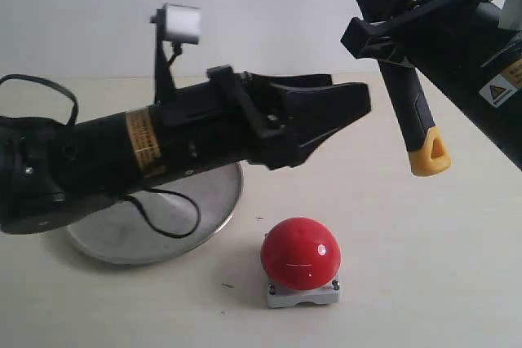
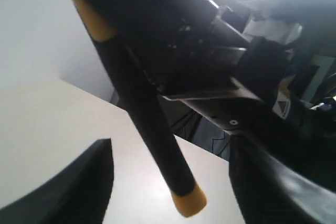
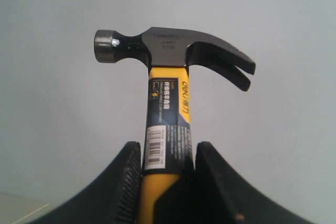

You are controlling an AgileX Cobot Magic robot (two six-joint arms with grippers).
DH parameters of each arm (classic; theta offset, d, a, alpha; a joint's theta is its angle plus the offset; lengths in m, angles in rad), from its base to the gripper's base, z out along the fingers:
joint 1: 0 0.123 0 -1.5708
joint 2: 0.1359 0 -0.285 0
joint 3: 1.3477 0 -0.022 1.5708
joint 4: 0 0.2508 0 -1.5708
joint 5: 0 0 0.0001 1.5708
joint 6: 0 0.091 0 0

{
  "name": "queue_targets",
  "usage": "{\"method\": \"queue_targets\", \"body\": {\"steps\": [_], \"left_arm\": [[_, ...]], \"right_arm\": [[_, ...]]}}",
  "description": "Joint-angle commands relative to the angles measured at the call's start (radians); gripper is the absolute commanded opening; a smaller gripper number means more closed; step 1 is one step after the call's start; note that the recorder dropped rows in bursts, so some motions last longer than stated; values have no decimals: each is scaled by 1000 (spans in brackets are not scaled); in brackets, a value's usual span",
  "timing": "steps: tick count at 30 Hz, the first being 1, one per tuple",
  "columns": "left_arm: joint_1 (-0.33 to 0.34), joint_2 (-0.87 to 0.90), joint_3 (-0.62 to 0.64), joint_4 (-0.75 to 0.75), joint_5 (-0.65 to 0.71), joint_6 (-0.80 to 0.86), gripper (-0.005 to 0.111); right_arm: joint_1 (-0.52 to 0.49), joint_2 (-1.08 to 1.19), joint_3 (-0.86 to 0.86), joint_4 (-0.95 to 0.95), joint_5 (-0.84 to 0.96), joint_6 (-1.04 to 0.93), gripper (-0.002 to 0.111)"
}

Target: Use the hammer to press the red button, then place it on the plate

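Observation:
My right gripper (image 1: 390,37) is shut on the hammer (image 3: 169,51), high at the back right. Its fingers (image 3: 128,182) clamp the yellow and black handle just below the label, and the steel head stands above them against the wall. The handle hangs down to its yellow looped end (image 1: 430,155). My left gripper (image 1: 352,97) is open, close to that handle end and not touching it. In the left wrist view the black handle (image 2: 142,103) passes between the spread fingers (image 2: 79,182). The red button (image 1: 300,252) sits on its grey base at the front. The plate (image 1: 220,201) lies partly under my left arm.
A black cable (image 1: 175,222) loops from the left arm over the plate. A small white camera (image 1: 181,22) stands on a bracket above the left wrist. The right arm (image 1: 481,63) fills the upper right corner.

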Motion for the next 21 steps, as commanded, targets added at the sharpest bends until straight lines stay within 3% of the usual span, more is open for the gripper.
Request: {"method": "queue_targets", "body": {"steps": [1,6,12,21], "left_arm": [[-94,32,-101,-60,188,-7,62],[-133,74,-168,-81,229,-12,62],[-133,117,-203,-162,225,-10,62],[-134,187,-274,-162,196,-32,62]], "right_arm": [[1,-11,-18,-6,-78,12,0],[1,-11,-18,-6,-78,12,0],[1,-11,-18,-6,-78,12,0],[1,-11,-18,-14,-78,12,0]]}}
